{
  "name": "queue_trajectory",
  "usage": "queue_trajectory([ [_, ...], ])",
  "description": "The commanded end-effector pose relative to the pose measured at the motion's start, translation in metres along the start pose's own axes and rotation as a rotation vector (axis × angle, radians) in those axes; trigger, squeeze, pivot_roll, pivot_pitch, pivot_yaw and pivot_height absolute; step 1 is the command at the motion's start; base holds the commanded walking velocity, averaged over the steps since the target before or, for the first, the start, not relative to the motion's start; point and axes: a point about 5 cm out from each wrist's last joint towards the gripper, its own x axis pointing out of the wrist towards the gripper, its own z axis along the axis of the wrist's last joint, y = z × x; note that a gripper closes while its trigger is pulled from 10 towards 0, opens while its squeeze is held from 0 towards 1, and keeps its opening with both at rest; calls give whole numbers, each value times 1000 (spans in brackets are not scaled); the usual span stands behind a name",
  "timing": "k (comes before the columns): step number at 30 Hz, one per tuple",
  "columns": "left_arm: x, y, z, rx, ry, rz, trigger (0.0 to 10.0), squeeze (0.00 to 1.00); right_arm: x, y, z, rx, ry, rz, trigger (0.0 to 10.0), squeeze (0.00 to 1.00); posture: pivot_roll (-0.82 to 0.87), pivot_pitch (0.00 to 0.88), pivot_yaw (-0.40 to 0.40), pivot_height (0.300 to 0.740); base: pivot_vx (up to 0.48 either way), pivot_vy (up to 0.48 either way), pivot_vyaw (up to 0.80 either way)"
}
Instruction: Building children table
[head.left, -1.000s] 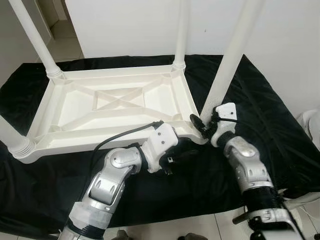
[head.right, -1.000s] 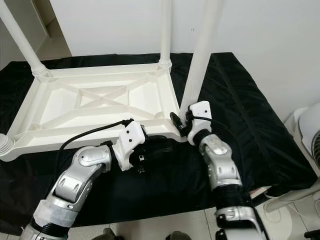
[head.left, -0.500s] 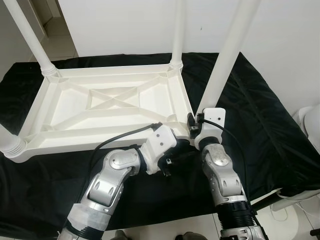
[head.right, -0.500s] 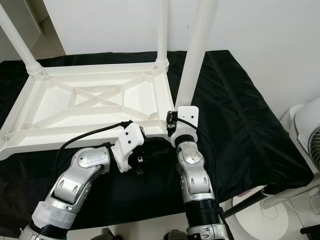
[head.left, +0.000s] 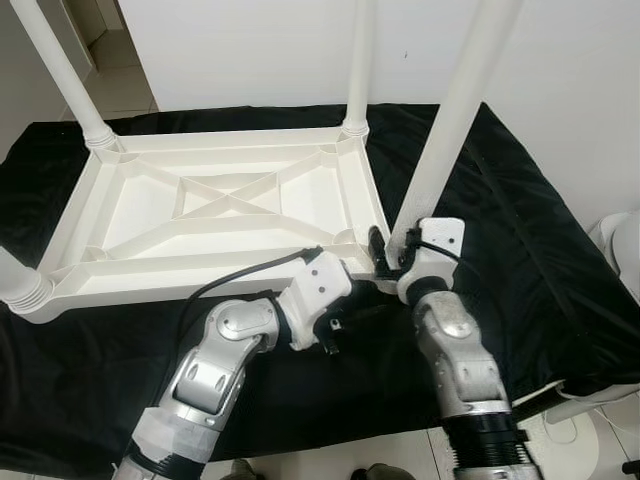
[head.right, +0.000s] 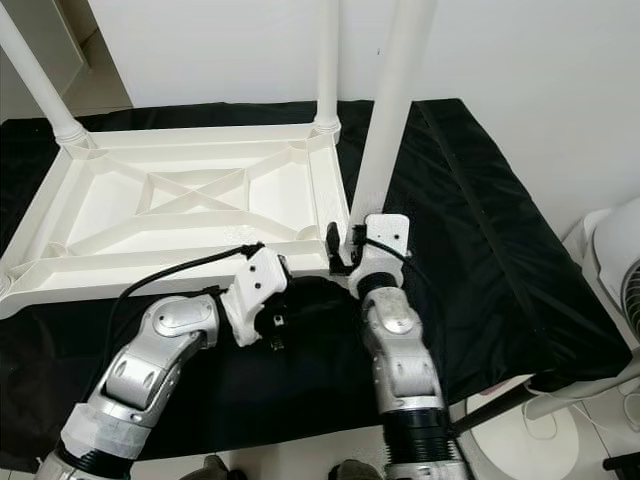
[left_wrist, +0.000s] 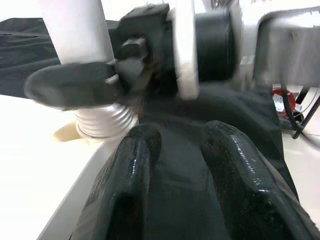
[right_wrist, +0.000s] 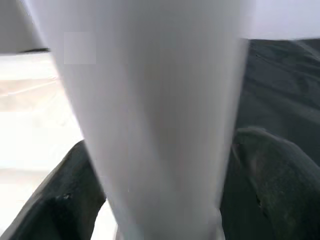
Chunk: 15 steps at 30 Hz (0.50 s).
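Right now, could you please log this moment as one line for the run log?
stage: fitting leg | right gripper: open around table leg at near-right corner socket | left gripper: open, beside corner | tabletop: upside down on black cloth

The right gripper (head.left: 388, 257) is open around the foot of the near white table leg (head.left: 450, 130), one black finger on each side, its silver forearm rising steeply from below. The left gripper (left_wrist: 180, 150) lies low just beside that leg's base, fingers slightly parted, holding nothing, elbow bent outward.
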Motion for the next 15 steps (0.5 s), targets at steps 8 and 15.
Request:
queue_trajectory([
  [8,1,4,1,10,1,60,10000,0,-4,-24,3,-131,40,331,10000,0,-137,21,48,740,0,0,0],
  [15,3,4,2,16,-5,60,10000,0,8,-26,0,-188,96,481,10000,0,-132,16,43,740,0,0,0],
])
